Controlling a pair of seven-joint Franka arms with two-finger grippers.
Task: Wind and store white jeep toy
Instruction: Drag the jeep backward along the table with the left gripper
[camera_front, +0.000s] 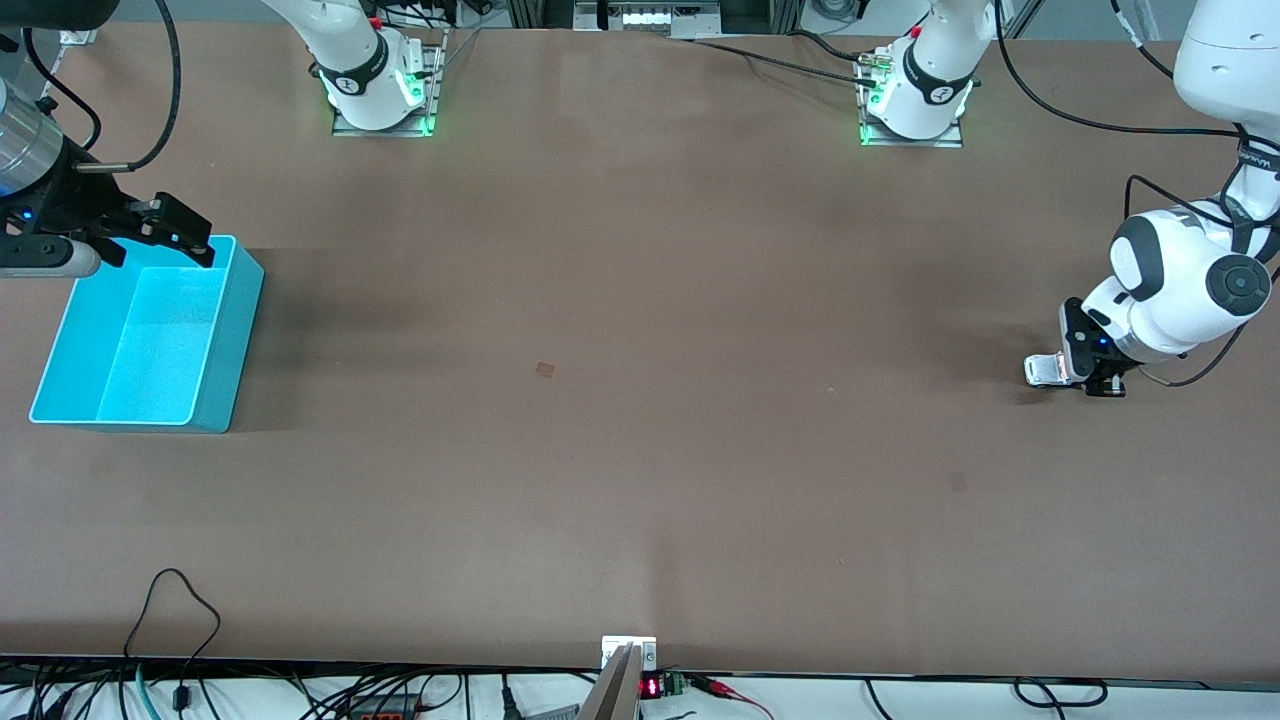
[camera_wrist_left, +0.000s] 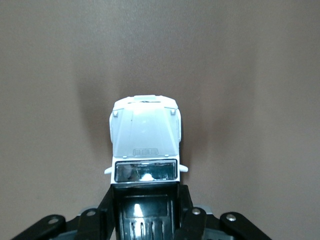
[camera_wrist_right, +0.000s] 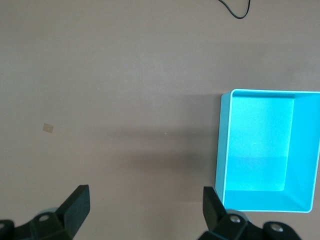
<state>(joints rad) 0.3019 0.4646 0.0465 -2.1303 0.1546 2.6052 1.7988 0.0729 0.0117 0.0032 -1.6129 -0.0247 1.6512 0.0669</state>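
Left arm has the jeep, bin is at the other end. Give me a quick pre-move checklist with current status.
1. Left tool shut on the white jeep toy: ok.
2. Jeep sits straight in the grip, hood pointing away from the wrist: ok.
3. Jeep wound: cannot tell.
4. Cyan bin holds nothing: ok.
5. Right tool open over the bin's rim, in the way of a drop: not ok.
6. Table between jeep and bin free of obstacles: ok.

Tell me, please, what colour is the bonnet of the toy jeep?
White, seen best in the left wrist view: the white jeep toy has a black roof.
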